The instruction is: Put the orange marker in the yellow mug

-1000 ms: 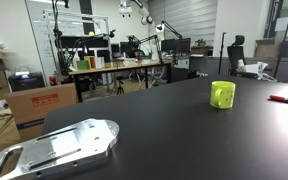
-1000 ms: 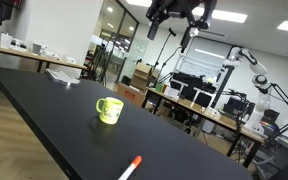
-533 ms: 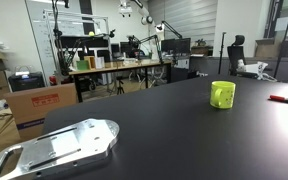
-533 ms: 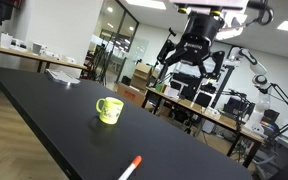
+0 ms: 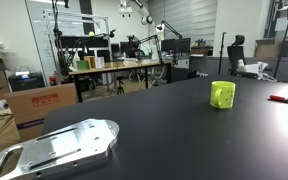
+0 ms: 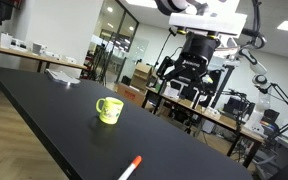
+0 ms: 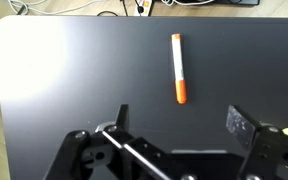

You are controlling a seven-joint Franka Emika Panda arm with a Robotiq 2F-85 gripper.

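Orange marker [image 7: 179, 68] lies flat on the black table [image 7: 64, 70], nothing touching it. In the wrist view it runs lengthwise up the frame, darker orange end nearest the camera, just beyond the gap between the fingers [image 7: 121, 117]. The fingers are spread wide and released, with nothing between them; both tips show at the bottom of the wrist view, one on either side of the marker's line. In an exterior view the marker [image 6: 131, 168] sits near the table edge closest to the camera, well apart from the yellow mug [image 6: 108, 110]. The mug stands upright on the table [image 6: 44, 100], handle toward the left of frame. The arm [image 6: 199, 22] hangs high above the table, clear of both the marker and the mug. In an exterior view the marker [image 5: 284, 99] is a thin red line cut off by the right frame edge, and the mug [image 5: 222, 95] is to its left, not touching it. A flat silver metal plate [image 5: 59, 148] lies at the near left corner of the table [image 5: 164, 130], far from the mug. A cardboard box [image 5: 39, 102] sits on the floor behind the table.
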